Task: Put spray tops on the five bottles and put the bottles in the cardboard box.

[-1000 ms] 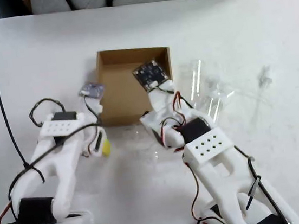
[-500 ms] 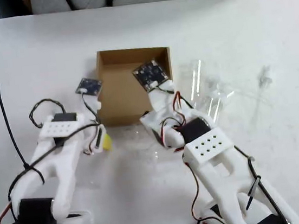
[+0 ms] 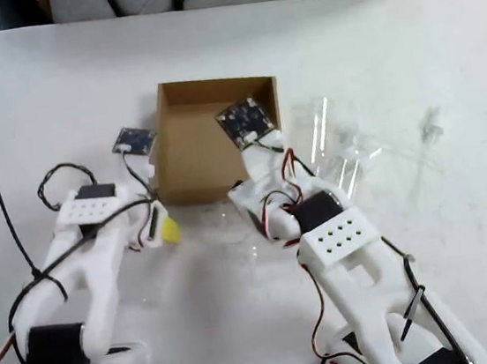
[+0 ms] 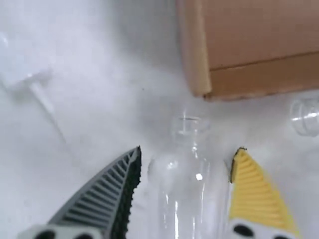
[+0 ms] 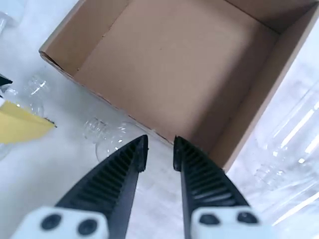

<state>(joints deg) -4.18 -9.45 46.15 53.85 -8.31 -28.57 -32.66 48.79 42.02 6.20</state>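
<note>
Clear bottle (image 4: 189,194) lies on its side on the bench (image 3: 386,40), neck toward a corner of the cardboard box (image 4: 249,45) — close, not touching. Left claw (image 4: 187,152) is open, grey and yellow fingers either side of the bottle's shoulders. Another uncapped bottle (image 5: 107,135) lies by the box's near wall. Right claw (image 5: 158,145) hangs over that wall — tips a slit apart w/ nothing between. More clear bottles (image 3: 337,148) lie on the bench beside the box's right side.
</note>
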